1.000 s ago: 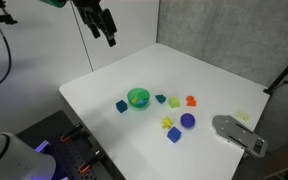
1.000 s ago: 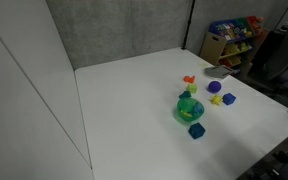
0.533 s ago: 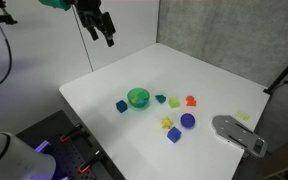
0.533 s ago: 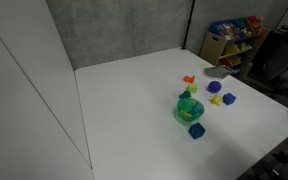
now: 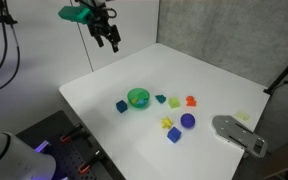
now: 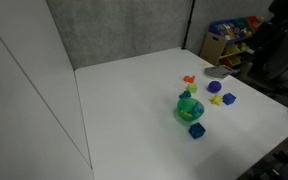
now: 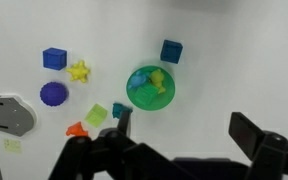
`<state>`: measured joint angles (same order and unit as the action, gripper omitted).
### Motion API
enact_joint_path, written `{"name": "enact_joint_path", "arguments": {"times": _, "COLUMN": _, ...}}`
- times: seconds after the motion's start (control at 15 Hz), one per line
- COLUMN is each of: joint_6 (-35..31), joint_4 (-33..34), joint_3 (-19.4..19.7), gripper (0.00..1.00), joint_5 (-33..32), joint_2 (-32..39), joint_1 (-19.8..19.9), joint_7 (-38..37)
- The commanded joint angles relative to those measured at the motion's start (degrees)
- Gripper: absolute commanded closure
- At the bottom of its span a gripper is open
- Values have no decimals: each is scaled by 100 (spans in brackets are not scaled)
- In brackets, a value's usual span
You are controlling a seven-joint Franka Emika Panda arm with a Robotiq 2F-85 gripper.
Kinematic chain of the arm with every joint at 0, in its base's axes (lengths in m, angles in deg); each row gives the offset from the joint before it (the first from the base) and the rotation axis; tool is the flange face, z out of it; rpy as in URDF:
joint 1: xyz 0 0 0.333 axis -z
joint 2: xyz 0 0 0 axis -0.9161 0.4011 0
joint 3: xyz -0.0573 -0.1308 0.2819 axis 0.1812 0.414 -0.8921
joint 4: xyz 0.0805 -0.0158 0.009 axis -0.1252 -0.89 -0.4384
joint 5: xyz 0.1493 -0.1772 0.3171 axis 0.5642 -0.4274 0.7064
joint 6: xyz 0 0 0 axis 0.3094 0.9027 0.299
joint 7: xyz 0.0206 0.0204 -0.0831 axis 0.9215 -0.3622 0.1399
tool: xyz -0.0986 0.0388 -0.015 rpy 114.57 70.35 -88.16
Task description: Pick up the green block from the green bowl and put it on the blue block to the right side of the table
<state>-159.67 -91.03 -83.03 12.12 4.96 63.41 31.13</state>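
Note:
The green bowl (image 5: pixel 138 97) stands left of middle on the white table (image 5: pixel 104 88); it also shows in an exterior view (image 6: pixel 189 108) and in the wrist view (image 7: pixel 150 86). Small pieces lie in it, one yellowish; I cannot make out the green block among them. One blue block (image 5: pixel 174 134) sits near the purple ball (image 5: pixel 187 120); it also shows in the wrist view (image 7: pixel 54 59). A second blue cube (image 5: pixel 122 105) sits beside the bowl. My gripper (image 5: pixel 111 38) hangs high above the table's far left part, open and empty, its fingers (image 7: pixel 184 125) spread in the wrist view.
Around the bowl lie a teal block (image 7: pixel 121 110), a yellow-green block (image 7: pixel 96 116), a yellow star (image 7: pixel 79 71) and an orange piece (image 7: pixel 76 129). A grey flat object (image 5: pixel 239 133) lies at the table's right edge. A toy shelf (image 6: pixel 232 38) stands beyond the table.
The gripper has shifted slightly right and lower and the wrist has turned. The things on the table have not moved.

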Motion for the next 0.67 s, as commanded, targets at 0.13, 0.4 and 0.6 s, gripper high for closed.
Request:
{"name": "enact_joint_path", "arguments": {"times": 0.13, "joint_6": -491, "joint_4": 591, "joint_3": -140, "gripper": 0, "joint_5": -117, "joint_2": 1265, "joint_1": -92, "joint_7": -292}}
{"name": "enact_joint_path", "arguments": {"times": 0.4, "joint_6": -824, "joint_4": 957, "joint_3": -162, "gripper": 0, "joint_5": -297, "joint_2": 2151, "joint_1": -182, "joint_7": -442}}
{"name": "enact_joint_path", "arguments": {"times": 0.6, "joint_6": -1017, "joint_4": 1230, "joint_3": -99, "gripper": 0, "joint_5": -611, "joint_2": 2784, "joint_1": -269, "joint_7": -694}}
